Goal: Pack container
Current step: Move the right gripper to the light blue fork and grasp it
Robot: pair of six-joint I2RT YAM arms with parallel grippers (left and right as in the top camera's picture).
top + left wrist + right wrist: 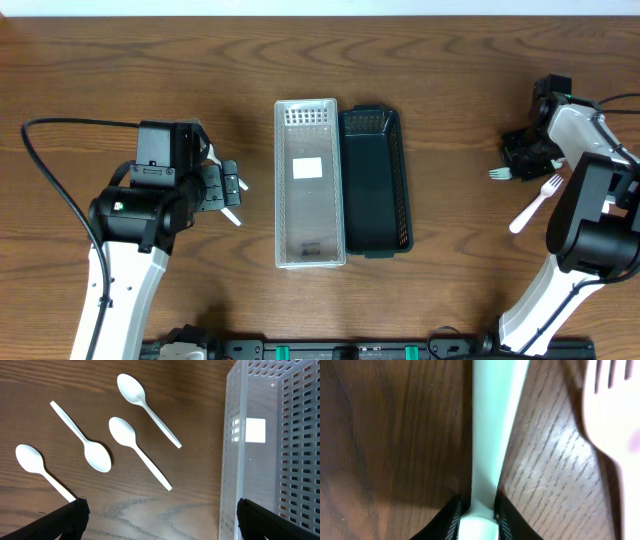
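Note:
A clear plastic basket (282, 185) and a dark basket (403, 180) lie side by side at the table's middle. Several white plastic spoons (135, 442) lie on the wood left of the clear basket (235, 435); in the overhead view my left arm mostly hides them. My left gripper (160, 510) (232, 190) is open and empty above them. My right gripper (477, 510) (522, 158) is low at the table's far right, closing on the handle of a pale green fork (492, 425), whose tines stick out to the left (499, 173). A white fork (537, 203) (615, 420) lies beside it.
Both baskets hold no cutlery; a white label (306, 168) shows in the clear one. A black cable (60, 190) loops round the left arm. A cable (615, 100) runs off at the right edge.

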